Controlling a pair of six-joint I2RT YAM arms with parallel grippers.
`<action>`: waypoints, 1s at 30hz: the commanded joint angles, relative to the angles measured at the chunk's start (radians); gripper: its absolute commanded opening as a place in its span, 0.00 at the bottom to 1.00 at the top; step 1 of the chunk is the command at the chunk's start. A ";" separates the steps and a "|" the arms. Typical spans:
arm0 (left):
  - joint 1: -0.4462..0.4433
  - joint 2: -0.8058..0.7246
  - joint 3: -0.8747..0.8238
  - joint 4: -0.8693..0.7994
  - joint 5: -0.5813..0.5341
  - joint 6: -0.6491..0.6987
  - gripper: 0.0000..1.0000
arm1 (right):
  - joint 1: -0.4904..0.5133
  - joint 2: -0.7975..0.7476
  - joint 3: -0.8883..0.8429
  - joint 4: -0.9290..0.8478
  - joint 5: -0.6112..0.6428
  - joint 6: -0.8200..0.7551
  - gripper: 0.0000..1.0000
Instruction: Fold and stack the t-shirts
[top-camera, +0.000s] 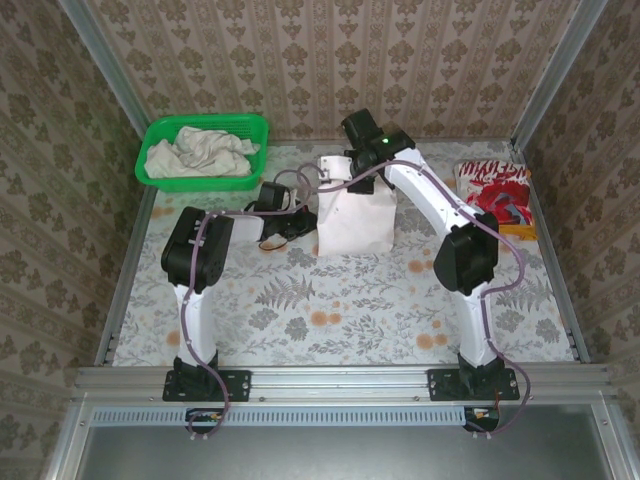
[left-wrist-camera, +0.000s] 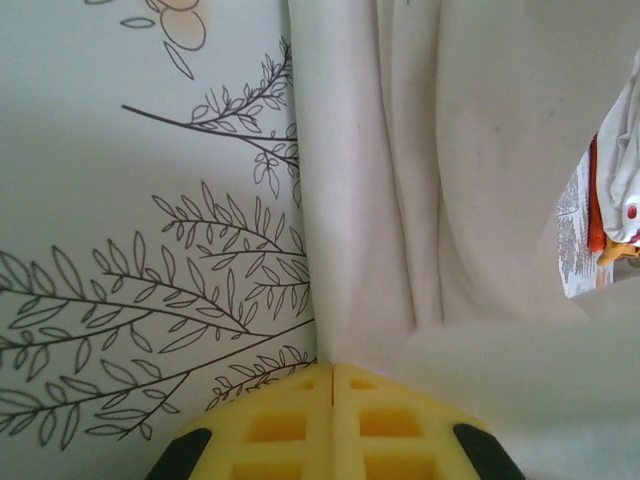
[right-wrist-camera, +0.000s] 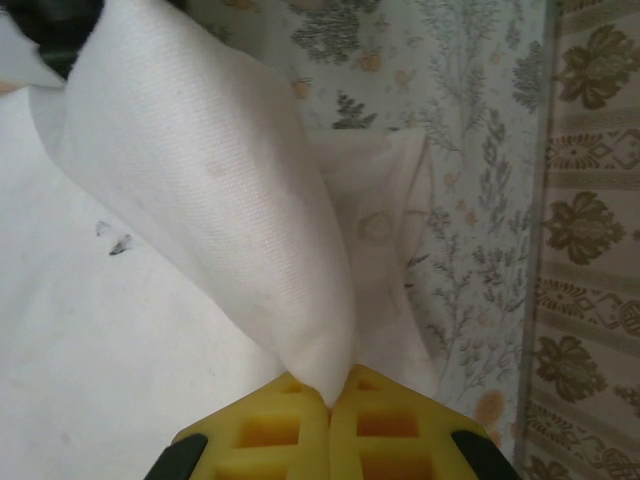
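The t-shirt (top-camera: 355, 222), lying on the bench (top-camera: 330, 330) towards its far edge, is draping limp and light from the right pincer (right-wrist-camera: 330, 392), which is clenching a raised fold, while the left pincer (left-wrist-camera: 332, 368) is pinching its side edge, and edges and folds are looking like the surest holds.

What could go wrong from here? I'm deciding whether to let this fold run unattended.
1. The right gripper pinches only a narrow tip of the white t-shirt; if it carries the flap over, the cloth may slip out.
2. The left gripper is shut right at the shirt's edge, so that hold looks thin too.
3. Long creases run down the cloth beside it; folding over them would likely leave a lumpy fold.
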 joint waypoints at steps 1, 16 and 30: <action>0.013 0.104 -0.059 -0.203 -0.054 -0.012 0.00 | -0.015 0.079 0.137 -0.038 -0.013 -0.038 0.00; 0.022 0.099 -0.053 -0.217 -0.040 0.020 0.00 | -0.030 0.304 0.199 0.286 0.140 0.011 0.00; 0.026 0.036 -0.084 -0.205 -0.060 0.015 0.00 | -0.029 0.369 0.193 0.283 0.191 0.157 0.00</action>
